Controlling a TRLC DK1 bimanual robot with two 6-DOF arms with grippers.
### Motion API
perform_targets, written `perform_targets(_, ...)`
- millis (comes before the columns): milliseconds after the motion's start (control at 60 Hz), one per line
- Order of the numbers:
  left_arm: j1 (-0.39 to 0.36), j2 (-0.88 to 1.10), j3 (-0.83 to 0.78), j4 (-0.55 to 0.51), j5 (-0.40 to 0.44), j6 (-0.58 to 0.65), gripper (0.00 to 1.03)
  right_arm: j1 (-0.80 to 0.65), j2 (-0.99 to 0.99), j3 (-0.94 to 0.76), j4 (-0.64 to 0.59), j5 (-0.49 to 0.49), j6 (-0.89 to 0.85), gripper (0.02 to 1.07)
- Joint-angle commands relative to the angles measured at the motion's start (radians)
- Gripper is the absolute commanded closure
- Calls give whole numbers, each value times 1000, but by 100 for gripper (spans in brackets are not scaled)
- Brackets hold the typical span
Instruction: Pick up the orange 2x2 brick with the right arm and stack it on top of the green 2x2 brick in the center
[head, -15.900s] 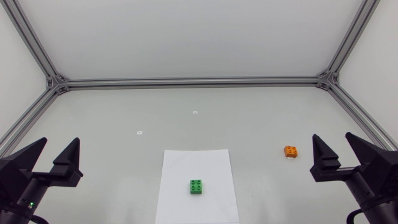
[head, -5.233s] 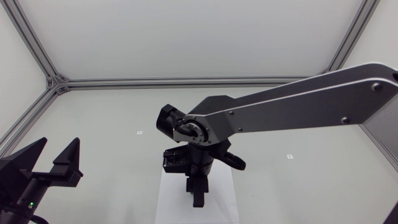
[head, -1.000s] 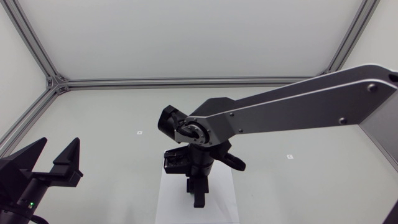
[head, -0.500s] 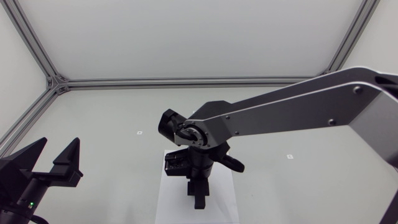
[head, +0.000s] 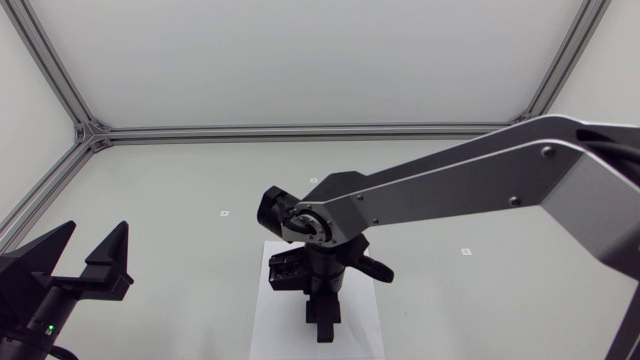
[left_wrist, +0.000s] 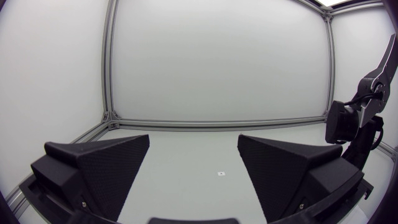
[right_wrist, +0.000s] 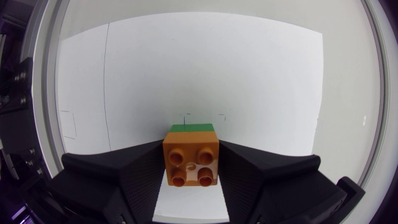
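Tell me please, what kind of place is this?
Probably a robotics lab test cell: a white table inside an aluminium frame, two robot arms, and an orange brick set on a green brick.

Right arm (head: 450, 185) blocks centre over paper sheet (head: 268, 325); room leftward.

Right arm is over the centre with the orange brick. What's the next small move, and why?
Probably open the right end effector a little. In the right wrist view the orange 2x2 brick already sits squarely on the green 2x2 brick, gripped from both sides, so releasing it should leave it stacked.
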Motion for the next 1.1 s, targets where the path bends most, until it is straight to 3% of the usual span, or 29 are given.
perform_targets(0,4,-8,-41,-15,4,13,4,-4,25,-15,5,-2,12,53)
perform_targets(217,4,-8,-41,-15,4,13,4,-7,22,-10,21,-5,16,71)
perform_targets(1083,4,-8,-41,-15,4,13,4,-19,22,20,41,-14,55,74)
